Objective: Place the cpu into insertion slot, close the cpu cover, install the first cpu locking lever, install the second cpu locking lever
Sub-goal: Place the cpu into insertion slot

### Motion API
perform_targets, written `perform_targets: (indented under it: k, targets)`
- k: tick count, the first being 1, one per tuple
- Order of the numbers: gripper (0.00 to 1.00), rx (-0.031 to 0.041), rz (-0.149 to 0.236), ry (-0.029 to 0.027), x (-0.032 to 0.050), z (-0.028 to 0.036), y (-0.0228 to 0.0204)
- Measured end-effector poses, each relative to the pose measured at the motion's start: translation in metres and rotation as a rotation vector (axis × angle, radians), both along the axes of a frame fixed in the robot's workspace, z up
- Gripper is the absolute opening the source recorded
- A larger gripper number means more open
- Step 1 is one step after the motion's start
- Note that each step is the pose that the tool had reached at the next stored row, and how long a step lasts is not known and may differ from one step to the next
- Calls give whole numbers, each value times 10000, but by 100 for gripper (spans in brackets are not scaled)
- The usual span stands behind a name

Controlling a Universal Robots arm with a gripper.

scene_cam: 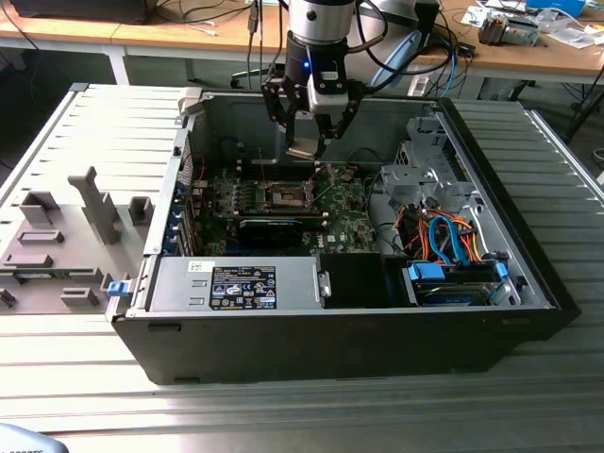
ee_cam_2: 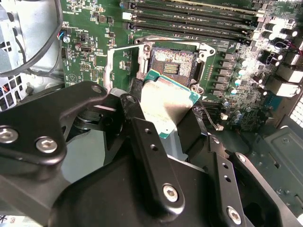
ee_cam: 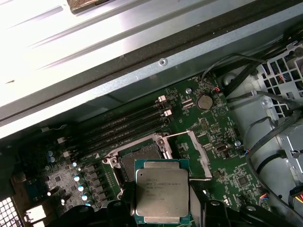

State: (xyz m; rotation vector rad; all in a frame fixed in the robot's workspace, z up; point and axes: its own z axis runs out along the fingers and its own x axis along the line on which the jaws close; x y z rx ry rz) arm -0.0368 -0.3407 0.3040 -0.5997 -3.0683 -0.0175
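Currently held: one cpu (ee_cam: 162, 191), a small flat square chip with a dull silver-grey metal top, pinched at two opposite edges by the black two-fingered gripper (ee_cam: 163, 215), which I see clamped on it.
Why held so: my reading is that the edge grip leaves the underside free to seat. It also keeps the metal top facing up, away from the pins.
Chip position: above the insertion slot (ee_cam: 134, 164), a square dark recess with a brownish pin field and silvery rim. The chip is clear of it and not seated.
Slot count: one, with its pin field bare.
Cover: one cpu cover (ee_cam: 200, 153), a thin square silvery metal frame plate, swung open to one side of the slot. I judge that this is what leaves the recess free to receive the chip.
Levers: I cannot pick them out with confidence.
Beside the slot: four long black memory slots (ee_cam: 124, 126), running along one edge.
Beyond the cover: one round silver coin cell (ee_cam: 204, 101).
Under it all: one green circuit board (scene_cam: 349, 226) inside one open black metal computer case (scene_cam: 377, 349).
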Motion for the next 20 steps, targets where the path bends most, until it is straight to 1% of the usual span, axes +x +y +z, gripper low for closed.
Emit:
perform_targets:
  k: [8,20]
  targets:
    - [55,0,-52,-1,0,0,0]
    - [55,-31,-140,-1,0,-1,0]
